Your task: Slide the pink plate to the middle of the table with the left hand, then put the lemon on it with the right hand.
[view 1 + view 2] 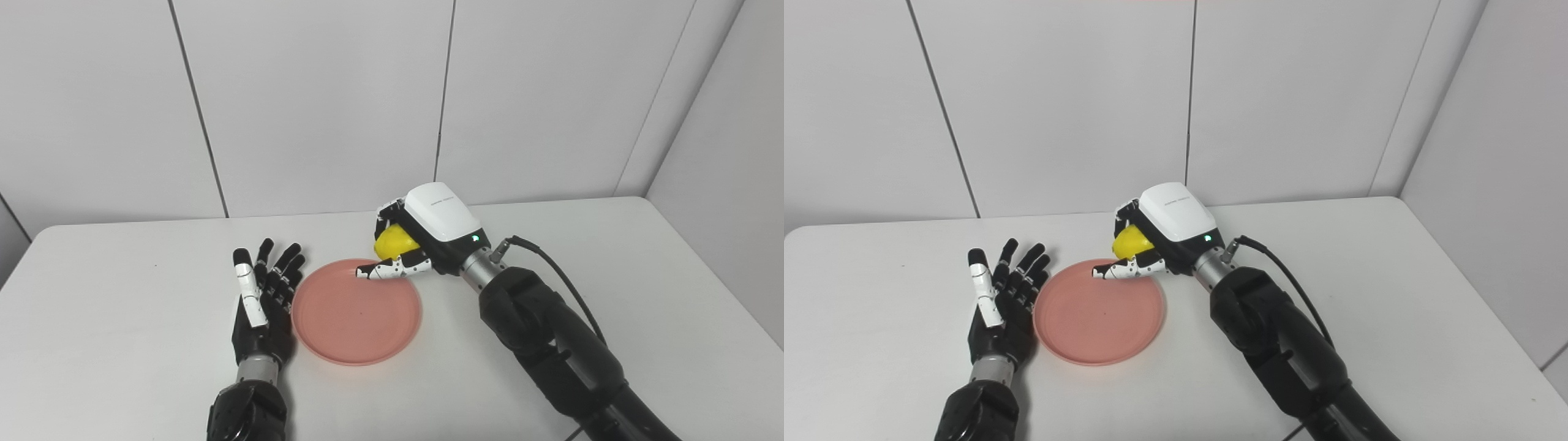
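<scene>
White table (122,367), lemon (395,243) clutched in right hand (422,236), over pink plate (356,312) rim

plate (355,318): pink, round, shallow with a raised rim; lies flat on the white table (122,343), near its middle; nothing rests on it
lemon (395,242): yellow, only partly visible; enclosed in the right hand (422,236), fingers curled over it from above and thumb extended below; held off the table, at the plate's far right rim
lemon vs plate: apart, not touching
</scene>
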`<act>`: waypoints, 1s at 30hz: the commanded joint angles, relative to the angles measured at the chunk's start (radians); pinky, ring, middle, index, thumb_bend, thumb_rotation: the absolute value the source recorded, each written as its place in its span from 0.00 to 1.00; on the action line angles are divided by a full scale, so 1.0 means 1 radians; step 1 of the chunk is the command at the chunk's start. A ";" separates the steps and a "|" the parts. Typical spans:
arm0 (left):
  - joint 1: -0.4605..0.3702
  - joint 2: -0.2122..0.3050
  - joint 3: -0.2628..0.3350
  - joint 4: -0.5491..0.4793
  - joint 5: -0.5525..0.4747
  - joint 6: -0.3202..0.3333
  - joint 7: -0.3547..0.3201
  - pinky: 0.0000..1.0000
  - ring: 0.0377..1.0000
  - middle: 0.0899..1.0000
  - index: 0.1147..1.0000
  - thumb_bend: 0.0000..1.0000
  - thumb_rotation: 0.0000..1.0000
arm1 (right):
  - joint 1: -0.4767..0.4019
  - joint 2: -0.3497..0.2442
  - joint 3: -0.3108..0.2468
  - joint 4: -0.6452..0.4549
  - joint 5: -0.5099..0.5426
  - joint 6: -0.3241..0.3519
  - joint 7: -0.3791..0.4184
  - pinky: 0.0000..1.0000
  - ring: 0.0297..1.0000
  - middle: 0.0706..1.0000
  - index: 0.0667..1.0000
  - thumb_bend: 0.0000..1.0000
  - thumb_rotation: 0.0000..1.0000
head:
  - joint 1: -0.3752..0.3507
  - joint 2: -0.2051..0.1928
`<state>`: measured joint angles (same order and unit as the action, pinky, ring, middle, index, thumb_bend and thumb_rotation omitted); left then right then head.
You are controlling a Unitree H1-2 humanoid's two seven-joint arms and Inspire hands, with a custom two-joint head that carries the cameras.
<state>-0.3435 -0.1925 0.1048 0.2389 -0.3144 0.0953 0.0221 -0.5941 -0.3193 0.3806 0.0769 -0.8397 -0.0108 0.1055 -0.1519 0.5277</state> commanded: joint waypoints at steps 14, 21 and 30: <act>0.028 -0.031 -0.002 0.023 0.031 0.039 0.052 0.95 0.86 0.80 0.92 0.70 1.00 | -0.045 0.046 0.031 0.065 0.006 -0.099 -0.050 0.18 0.21 0.26 0.34 0.48 0.49 | 0.013 -0.001; 0.031 -0.030 -0.004 0.018 0.025 0.048 0.052 0.96 0.86 0.81 0.93 0.70 1.00 | -0.042 0.068 0.032 0.080 -0.003 -0.080 -0.040 0.19 0.23 0.27 0.37 0.47 0.55 | 0.013 0.001; 0.034 -0.029 -0.010 0.022 0.033 0.042 0.054 0.96 0.86 0.81 0.92 0.69 1.00 | -0.035 0.095 0.030 0.127 0.003 -0.090 -0.086 0.19 0.23 0.28 0.38 0.47 0.52 | 0.016 0.002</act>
<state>-0.3434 -0.1931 0.0907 0.2315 -0.2873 0.0961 0.0420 -0.5949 -0.2337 0.4213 0.2108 -0.8441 -0.0728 0.0594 -0.1365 0.5292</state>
